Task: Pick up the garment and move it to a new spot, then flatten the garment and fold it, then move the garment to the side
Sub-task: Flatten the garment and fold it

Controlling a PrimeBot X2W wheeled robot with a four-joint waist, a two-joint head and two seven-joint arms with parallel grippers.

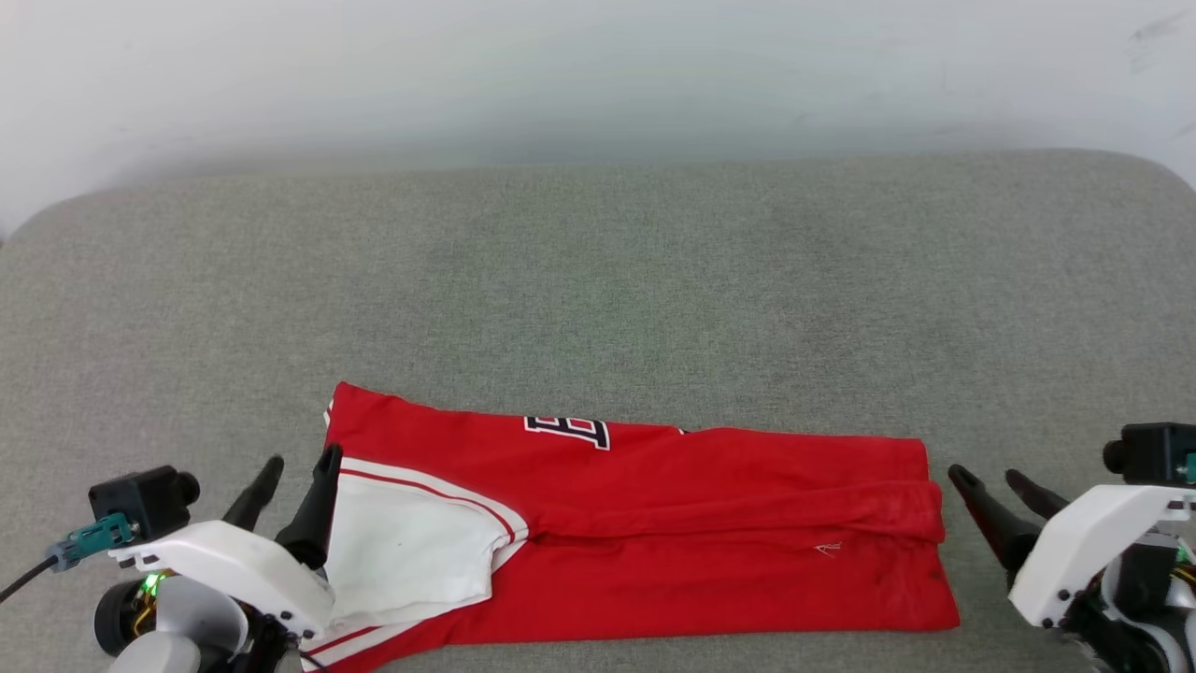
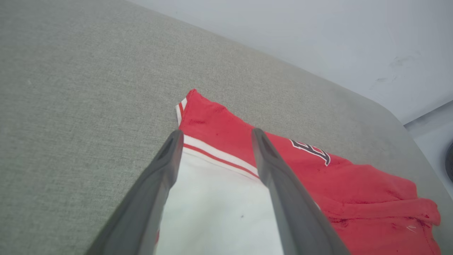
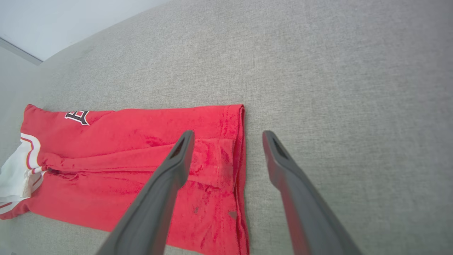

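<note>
Garment (image 1: 701,551) lies as a long red band at the near edge of the grey padded surface (image 1: 598,280), folded lengthwise, and its long axis runs straight from left to right across your reach. That axis is what the coming move turns on, because you have one arm posted at each end of it.

Your left gripper (image 1: 303,458) sits at the left end. Its fingers are spread wide and grasp nothing. In the left wrist view the left gripper (image 2: 216,131) points along the white sleeve (image 1: 411,551), with the striped trim crossing just past the tips. The tips are held above the cloth and do not brush it.

Your right gripper (image 1: 984,473) is at the right end, also spread and empty. In the head view its tips stand just beside the hem (image 1: 934,523), apart from it. In the right wrist view the right gripper (image 3: 229,132) straddles that edge, with one finger over red fabric and the other over bare surface.

Each arm is nearest its own end, so neither needs to cross over. If a crosswise fold comes next, as seems likely, an end must travel along the long axis toward the other. The right end looks the tidier one to lift. The left end has the loose sleeve lying on top of the garment, and it could slip as you close.
</note>
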